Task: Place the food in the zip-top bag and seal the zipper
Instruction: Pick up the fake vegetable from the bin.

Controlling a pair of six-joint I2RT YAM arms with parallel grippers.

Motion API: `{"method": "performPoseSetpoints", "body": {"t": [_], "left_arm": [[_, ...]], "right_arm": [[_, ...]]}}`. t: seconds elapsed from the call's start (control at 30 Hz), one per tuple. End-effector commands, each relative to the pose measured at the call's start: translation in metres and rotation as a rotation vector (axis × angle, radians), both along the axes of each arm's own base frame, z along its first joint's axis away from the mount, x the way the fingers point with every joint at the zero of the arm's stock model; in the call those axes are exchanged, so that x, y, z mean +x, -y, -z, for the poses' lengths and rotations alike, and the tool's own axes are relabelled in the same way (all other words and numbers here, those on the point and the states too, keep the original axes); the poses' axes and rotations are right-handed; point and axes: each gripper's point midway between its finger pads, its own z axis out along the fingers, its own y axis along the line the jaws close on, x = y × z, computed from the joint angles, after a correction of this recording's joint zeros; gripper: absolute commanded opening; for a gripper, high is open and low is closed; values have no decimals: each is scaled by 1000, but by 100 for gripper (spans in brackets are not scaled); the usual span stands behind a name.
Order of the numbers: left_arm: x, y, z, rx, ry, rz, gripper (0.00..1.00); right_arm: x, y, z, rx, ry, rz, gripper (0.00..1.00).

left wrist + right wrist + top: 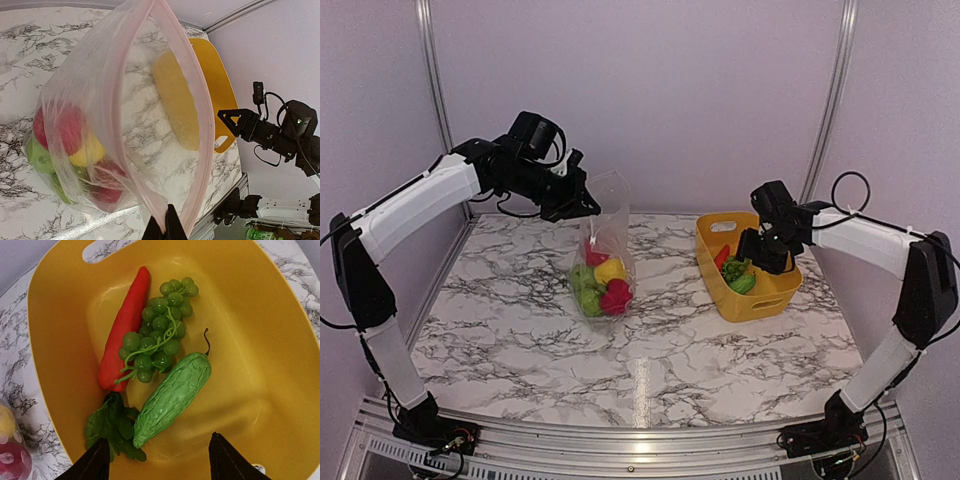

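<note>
My left gripper (582,203) is shut on the top edge of the clear zip-top bag (603,250) and holds it upright on the table. In the left wrist view the gripper (166,230) pinches the pale pink zipper (159,200), and the bag's mouth gapes open. Red, yellow and green food (601,285) sits in the bag's bottom. My right gripper (757,262) is open above the yellow basket (770,298). In the right wrist view the gripper (157,460) hovers over a green cucumber (172,397), green grapes (157,330) and a long red-orange carrot (125,327) with dark leaves (112,425).
The basket stands on the marble table at the right, near the back. The bag stands in the middle, a short way left of the basket. Purple walls with metal posts close in the back and sides. A metal rail (640,440) runs along the near edge.
</note>
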Motion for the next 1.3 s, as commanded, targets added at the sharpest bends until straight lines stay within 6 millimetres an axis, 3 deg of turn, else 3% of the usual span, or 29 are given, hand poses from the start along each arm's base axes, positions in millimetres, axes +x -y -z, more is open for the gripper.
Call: {"method": "performPoseSetpoints", "body": {"t": [0.0,0.23,0.47,1.27], "left_arm": [[-3,-1,6,4,-13,8,0],[-7,-4,8,11,-17,5,0],[-8,-8,4,14,-4,-9,0],[-10,-20,0,40,17,-47,0]], "right_arm": [[3,15,-1,118,36,132,63],[13,19,15,128,29,194,58],[24,16,43,192,-28,246,57],[49,30,94,209,-109,325,53]]}}
